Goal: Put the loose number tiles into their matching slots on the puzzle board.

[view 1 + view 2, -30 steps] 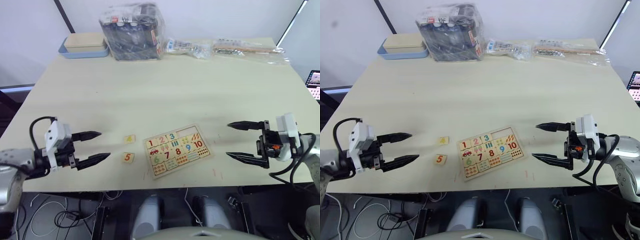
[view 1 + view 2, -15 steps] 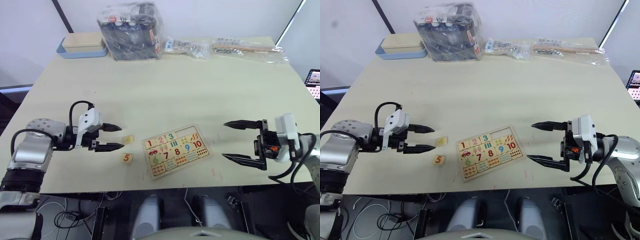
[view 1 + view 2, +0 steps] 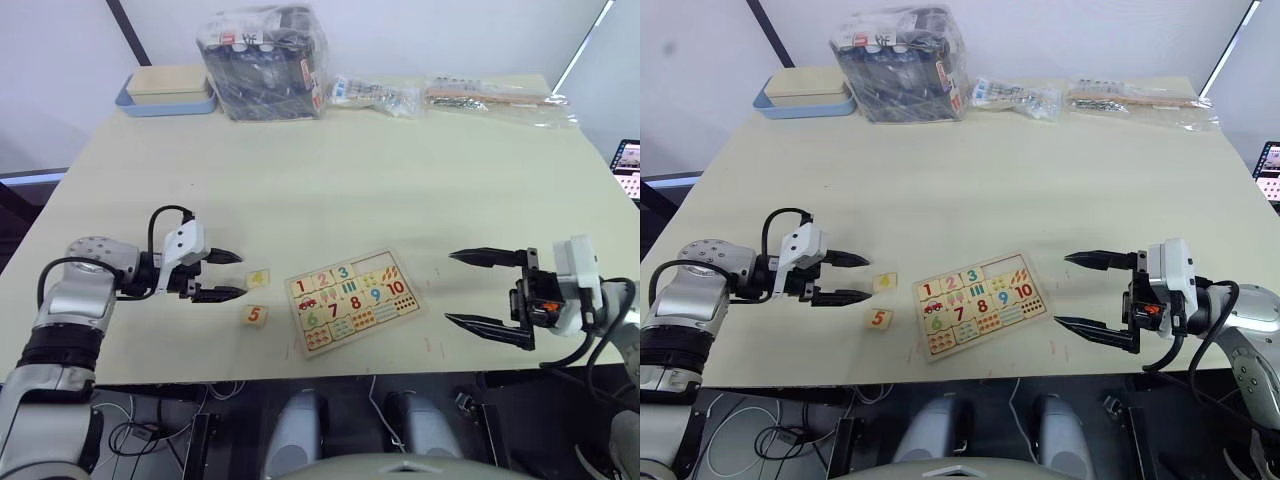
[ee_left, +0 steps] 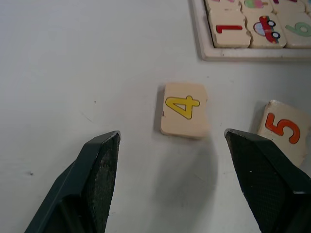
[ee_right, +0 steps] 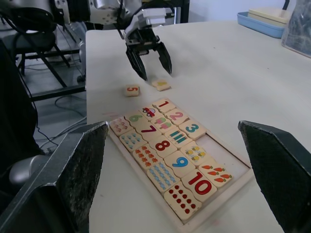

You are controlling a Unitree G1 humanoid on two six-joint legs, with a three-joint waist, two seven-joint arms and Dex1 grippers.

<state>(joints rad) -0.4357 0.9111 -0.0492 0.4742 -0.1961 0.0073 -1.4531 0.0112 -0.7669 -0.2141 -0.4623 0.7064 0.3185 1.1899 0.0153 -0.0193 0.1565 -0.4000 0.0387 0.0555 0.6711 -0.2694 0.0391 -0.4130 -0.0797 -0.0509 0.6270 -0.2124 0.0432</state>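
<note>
The puzzle board (image 3: 366, 333) lies near the table's front edge, with number tiles 1, 2 and 3 seated in its top row. To the right of the 3, bare slots (image 3: 371, 265) show. Two loose number tiles rest on the table left of the board: a yellow 4 (image 3: 259, 278) and an orange 5 (image 3: 255, 316). My left gripper (image 3: 241, 275) is open just left of the 4, its fingers (image 4: 99, 174) either side of the tile but short of it. My right gripper (image 3: 450, 288) hangs open to the right of the board, holding nothing.
At the table's back stand a pale box on a blue tray (image 3: 165, 92), a clear bag of dark items (image 3: 265, 60) and plastic packets (image 3: 375, 95) (image 3: 490, 95). A screen (image 3: 628, 165) shows at the far right. Bare tabletop lies between these and the board.
Over the second, my left gripper moved right and away from the front edge up to the 4 tile; in the last half second it barely moved. The right gripper drifted slightly left. Tiles unmoved.
</note>
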